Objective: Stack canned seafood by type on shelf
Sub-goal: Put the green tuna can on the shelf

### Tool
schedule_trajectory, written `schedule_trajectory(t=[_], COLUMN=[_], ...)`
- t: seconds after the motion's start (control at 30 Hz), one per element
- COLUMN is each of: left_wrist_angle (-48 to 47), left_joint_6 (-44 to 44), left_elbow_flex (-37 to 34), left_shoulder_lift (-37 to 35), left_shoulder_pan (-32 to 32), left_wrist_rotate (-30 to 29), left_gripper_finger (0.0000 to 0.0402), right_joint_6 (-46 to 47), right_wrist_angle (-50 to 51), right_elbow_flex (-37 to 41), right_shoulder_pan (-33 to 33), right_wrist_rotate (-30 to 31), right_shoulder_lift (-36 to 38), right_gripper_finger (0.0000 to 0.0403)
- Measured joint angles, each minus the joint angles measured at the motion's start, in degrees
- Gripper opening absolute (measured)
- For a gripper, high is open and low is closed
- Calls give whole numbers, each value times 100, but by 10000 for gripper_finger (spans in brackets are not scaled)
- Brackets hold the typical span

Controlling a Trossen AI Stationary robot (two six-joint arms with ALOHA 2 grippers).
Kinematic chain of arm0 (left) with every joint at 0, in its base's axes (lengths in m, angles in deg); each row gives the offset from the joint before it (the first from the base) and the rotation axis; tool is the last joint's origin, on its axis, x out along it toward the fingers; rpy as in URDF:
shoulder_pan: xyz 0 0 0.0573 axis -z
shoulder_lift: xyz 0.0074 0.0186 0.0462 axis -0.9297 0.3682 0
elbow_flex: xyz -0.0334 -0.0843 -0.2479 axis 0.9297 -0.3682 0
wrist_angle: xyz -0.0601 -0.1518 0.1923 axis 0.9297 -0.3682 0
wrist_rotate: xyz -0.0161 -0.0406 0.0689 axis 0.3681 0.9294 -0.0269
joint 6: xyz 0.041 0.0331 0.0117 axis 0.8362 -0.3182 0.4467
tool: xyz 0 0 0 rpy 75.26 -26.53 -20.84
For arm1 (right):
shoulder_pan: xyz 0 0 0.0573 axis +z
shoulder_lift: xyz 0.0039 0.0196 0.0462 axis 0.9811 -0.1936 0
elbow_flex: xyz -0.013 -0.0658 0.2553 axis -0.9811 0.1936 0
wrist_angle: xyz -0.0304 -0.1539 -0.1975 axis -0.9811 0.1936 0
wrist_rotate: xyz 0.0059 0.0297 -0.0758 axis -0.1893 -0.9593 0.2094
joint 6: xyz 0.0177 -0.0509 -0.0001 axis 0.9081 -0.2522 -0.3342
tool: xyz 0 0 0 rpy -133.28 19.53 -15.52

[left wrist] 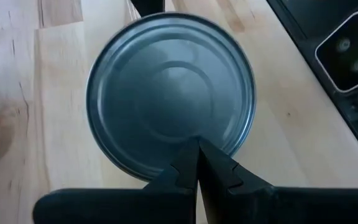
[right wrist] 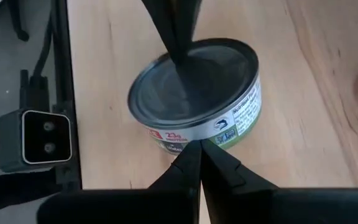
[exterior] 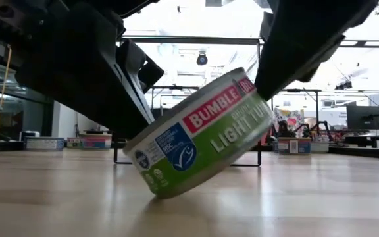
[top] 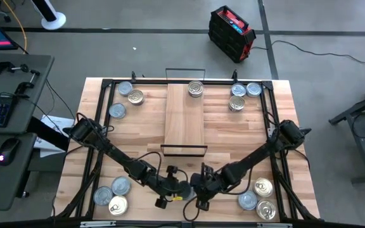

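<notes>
Tilting on the counter [exterior: 321,204], one tin [exterior: 202,131] with a green and white label sits propped on its lower edge at the near middle, between the two arms. Left tool [left wrist: 197,149] — fingers fully closed, tips resting on the rim of the tin's pale flat face; nothing gripped. Right tool [right wrist: 199,146] — fingers likewise pressed together, tips against the tin's labelled side wall; nothing gripped. In the high view both tools meet near the counter's front edge, hiding the tin. Shelf [top: 184,117] lies at the counter's centre, well apart from the tilted tin, with one shiny tin [top: 196,88] at its far end. Other tins sit in four groups — far left [top: 127,96], far right [top: 242,95], near left [top: 113,195] and near right [top: 258,197].
</notes>
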State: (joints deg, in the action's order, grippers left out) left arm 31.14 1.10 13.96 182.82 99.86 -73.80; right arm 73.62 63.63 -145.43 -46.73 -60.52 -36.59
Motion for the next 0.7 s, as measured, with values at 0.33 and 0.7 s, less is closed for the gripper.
schedule_trajectory(t=[0.33,0.7], left_wrist_angle=[73,500], left_joint_6=[-260,-792], left_elbow_flex=[-34,-34], left_shoulder_lift=[69,71], left_shoulder_pan=[-35,-28], left_wrist_rotate=[-136,-90], left_gripper_finger=[0,0], right_joint_6=[-508,-1271], right_wrist_angle=[-332,373], right_elbow_flex=[-227,-726], right_shoulder_pan=[-191,-322], right_wrist_rotate=[73,-103], right_shoulder_lift=[-8,-33], right_gripper_finger=[0,0])
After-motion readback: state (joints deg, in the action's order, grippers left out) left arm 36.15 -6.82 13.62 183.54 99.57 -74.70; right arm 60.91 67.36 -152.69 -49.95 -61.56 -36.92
